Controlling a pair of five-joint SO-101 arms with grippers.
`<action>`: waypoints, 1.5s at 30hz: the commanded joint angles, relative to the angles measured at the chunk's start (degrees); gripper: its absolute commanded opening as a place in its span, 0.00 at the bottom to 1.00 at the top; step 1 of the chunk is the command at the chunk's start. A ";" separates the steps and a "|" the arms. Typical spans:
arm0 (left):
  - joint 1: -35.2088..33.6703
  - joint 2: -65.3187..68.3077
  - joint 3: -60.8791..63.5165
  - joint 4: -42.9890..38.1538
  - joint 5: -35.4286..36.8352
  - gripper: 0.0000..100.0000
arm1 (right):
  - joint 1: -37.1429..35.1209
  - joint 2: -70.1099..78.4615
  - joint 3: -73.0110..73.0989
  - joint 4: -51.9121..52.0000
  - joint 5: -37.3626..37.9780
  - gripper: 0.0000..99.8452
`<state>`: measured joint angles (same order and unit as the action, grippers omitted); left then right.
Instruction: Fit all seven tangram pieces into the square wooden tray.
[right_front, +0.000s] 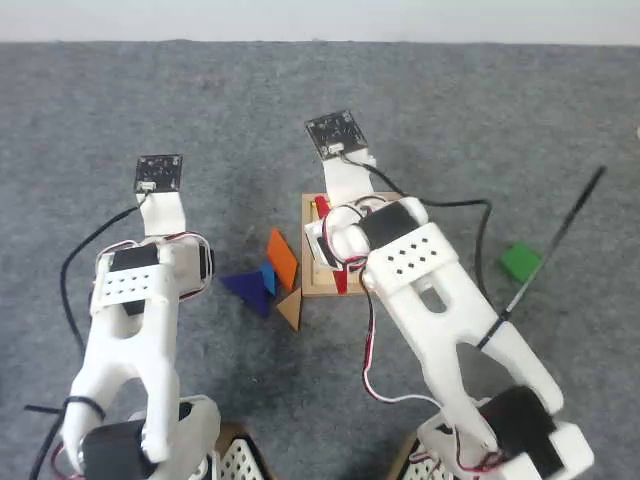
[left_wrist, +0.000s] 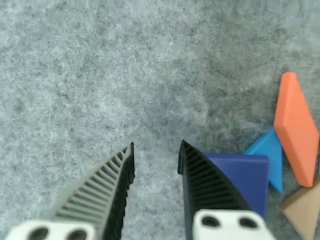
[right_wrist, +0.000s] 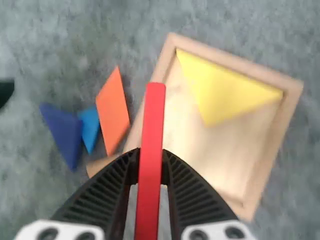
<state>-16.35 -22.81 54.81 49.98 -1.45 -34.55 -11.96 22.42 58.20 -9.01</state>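
Closer up, right claw tight on red piece over tray with yellow triangle; left claw agape.

I log a grey, felt-like surface. Lying directly on it:
- square wooden tray, near centre
- cluster just left of the tray in the high view: orange parallelogram, light blue triangle, dark blue triangle, tan triangle
- green piece, alone, well apart on the tray's other side

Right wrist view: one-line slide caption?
Jaws of the right gripper clamp a red piece on edge over the wooden tray; yellow triangle inside.
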 joint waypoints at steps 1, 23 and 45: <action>0.18 -0.18 -0.57 -1.14 0.44 0.14 | -0.48 5.67 -3.69 -6.37 -1.23 0.01; 0.00 -0.53 -0.48 -0.88 0.44 0.14 | -0.31 29.41 -19.60 -5.58 -11.87 0.30; -0.09 -0.53 -0.48 -0.88 0.44 0.14 | -4.70 29.49 -15.91 -6.81 -9.05 0.31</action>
<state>-16.35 -22.81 54.81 49.98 -1.45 -37.45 18.37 5.71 54.15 -18.59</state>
